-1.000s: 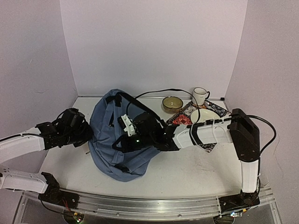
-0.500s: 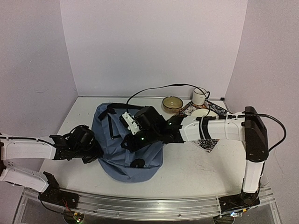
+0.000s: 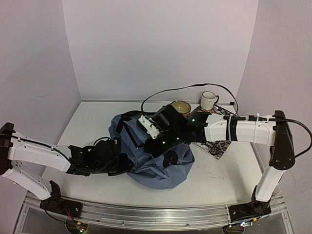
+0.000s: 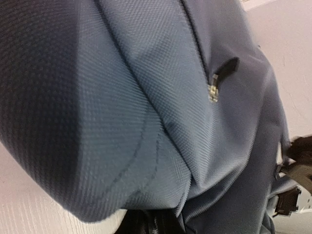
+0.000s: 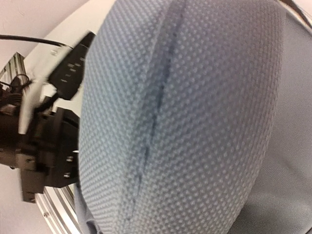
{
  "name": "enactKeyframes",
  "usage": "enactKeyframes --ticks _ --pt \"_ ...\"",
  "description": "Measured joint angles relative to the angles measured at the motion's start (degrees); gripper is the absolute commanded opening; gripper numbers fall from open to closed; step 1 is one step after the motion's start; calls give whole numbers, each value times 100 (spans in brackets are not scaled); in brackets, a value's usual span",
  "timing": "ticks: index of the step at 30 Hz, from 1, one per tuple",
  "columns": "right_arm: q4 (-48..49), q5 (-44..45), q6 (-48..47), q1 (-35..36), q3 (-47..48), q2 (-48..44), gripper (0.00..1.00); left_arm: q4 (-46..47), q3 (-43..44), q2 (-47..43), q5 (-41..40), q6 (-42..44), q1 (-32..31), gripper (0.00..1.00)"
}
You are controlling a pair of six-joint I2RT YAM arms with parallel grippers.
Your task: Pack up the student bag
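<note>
The student bag [image 3: 165, 168] is a slate-blue fabric backpack with black straps, lying crumpled at the table's middle front. My left gripper [image 3: 122, 163] presses into its left edge, and blue cloth bunches over the dark fingers at the bottom of the left wrist view, where the bag [image 4: 146, 97] fills the frame. A black zip pull [image 4: 214, 87] shows there. My right gripper [image 3: 163, 145] sits on the bag's top, its fingertips buried in fabric. In the right wrist view the bag [image 5: 185, 122] covers the jaws completely. Both grippers appear shut on the cloth.
A brown bowl [image 3: 181, 108] and a white mug [image 3: 209, 100] stand at the back right. A patterned cloth [image 3: 218, 146] lies under my right arm. A black cable [image 3: 185, 88] arcs above. The aluminium rail [image 3: 146, 214] runs along the front edge.
Both arms have swung to the right, dragging the bag from the left half of the table to the middle. The bag is more crumpled now.
</note>
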Motion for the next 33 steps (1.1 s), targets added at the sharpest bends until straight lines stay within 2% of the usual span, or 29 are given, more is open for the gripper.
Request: enactKeyframes --ticks 7,10,15,20,27,33 --pt "147 -613 -17 17 -212 4 23 42 -544 -972 -220 37 -223 50" --pt "325 -872 -10 63 -212 10 29 -259 -584 -1376 -479 60 -249 61" --pt "453 -1276 -44 212 -212 87 44 -936 -533 -2086 -1094 68 -230 76" --pt "526 -1594 -103 403 -212 268 64 -1465 -286 -2709 -1538 93 37 83" --pt "368 -1731 -200 707 -54 452 74 -1989 211 -2786 -1654 242 696 90" --pt "111 -1734 -366 847 10 457 80 -2363 789 -2240 -1650 538 1342 91"
